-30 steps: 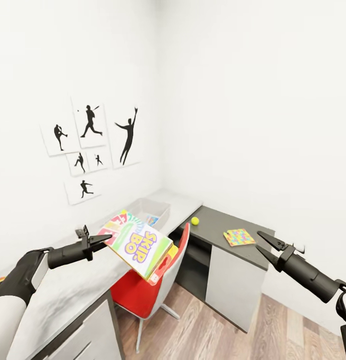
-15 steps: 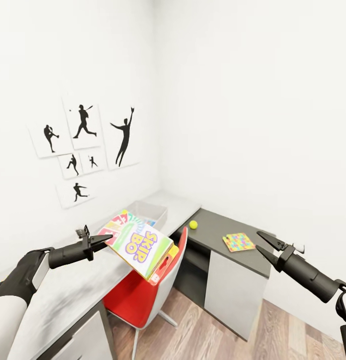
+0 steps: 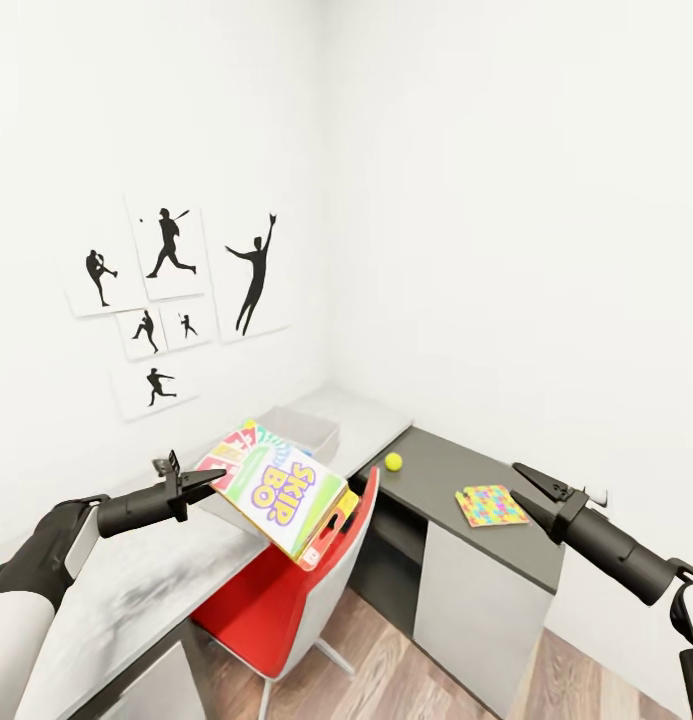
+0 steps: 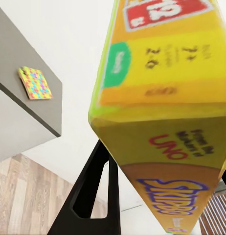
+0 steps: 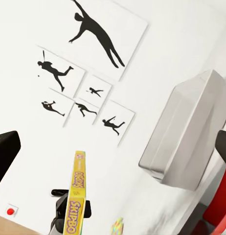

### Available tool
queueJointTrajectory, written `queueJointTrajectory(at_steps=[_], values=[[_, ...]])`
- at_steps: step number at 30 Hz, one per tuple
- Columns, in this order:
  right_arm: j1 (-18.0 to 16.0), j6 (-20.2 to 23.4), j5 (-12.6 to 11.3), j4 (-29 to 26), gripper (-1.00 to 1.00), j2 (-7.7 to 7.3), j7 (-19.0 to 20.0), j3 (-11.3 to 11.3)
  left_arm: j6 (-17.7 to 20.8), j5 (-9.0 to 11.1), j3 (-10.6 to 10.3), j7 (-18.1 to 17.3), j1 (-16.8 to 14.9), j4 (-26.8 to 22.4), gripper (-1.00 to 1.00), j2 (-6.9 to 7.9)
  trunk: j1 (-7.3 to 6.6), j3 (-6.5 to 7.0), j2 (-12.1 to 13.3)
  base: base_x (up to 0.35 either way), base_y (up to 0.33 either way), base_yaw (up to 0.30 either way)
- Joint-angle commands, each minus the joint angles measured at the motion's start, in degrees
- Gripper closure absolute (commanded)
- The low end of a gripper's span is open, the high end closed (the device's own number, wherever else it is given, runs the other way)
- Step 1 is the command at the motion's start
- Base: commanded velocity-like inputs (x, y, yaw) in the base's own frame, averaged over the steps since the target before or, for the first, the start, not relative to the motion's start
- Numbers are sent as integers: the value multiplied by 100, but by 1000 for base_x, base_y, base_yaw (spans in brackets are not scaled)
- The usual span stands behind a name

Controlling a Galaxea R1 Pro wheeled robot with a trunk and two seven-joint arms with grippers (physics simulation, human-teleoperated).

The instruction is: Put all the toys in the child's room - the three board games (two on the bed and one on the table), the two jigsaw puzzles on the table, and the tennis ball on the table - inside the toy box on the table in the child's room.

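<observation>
Board game (image 3: 276, 487): a single Skip-Bo box, held tilted in the air by the left gripper (image 3: 211, 475), whose jaws are clamped on the box's edge. It hangs above the near edge of the table (image 3: 136, 590) and over the red chair (image 3: 286, 600). The left wrist view shows the box's yellow side panels (image 4: 162, 112) at close range, with UNO and Skip-Bo lettering legible. The right wrist view shows the same box edge-on (image 5: 76, 196) as a thin yellow strip.

Toy box (image 3: 301, 428): light grey, standing on the table's far end near the corner of the room, partly hidden behind the held Skip-Bo box in the head view. The right wrist view shows its outer wall (image 5: 186, 137).

Jigsaw puzzle (image 3: 491, 505): lying flat on the lower dark grey side unit (image 3: 456, 480), near its front edge. It is also visible in the left wrist view (image 4: 35, 83).

Tennis ball (image 3: 393, 461): resting on the same dark unit, close to where it meets the table, well apart from the puzzle.

Right gripper (image 3: 524, 484): in the air just beside the puzzle's side of the unit, jaws apart and holding nothing.

Silhouette pictures (image 3: 166, 300): a cluster hanging on the white wall above the table; the right wrist view shows them too (image 5: 88, 73).
</observation>
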Motion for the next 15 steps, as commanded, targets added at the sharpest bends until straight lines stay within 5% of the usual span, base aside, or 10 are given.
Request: queueJointTrajectory(at_steps=[1, 15], values=[[-2, 22, 60, -1, -100, -1, 59, -12, 60, 8, 0, -14, -3, 2, 100, -4, 4, -3, -4, 191, -148, 184], [-2, 22, 70, 0, -100, 16, 70, -7, 61, 8, -2, -7, -3, 2, 100, -9, 4, -5, -4, 189, -134, 27]])
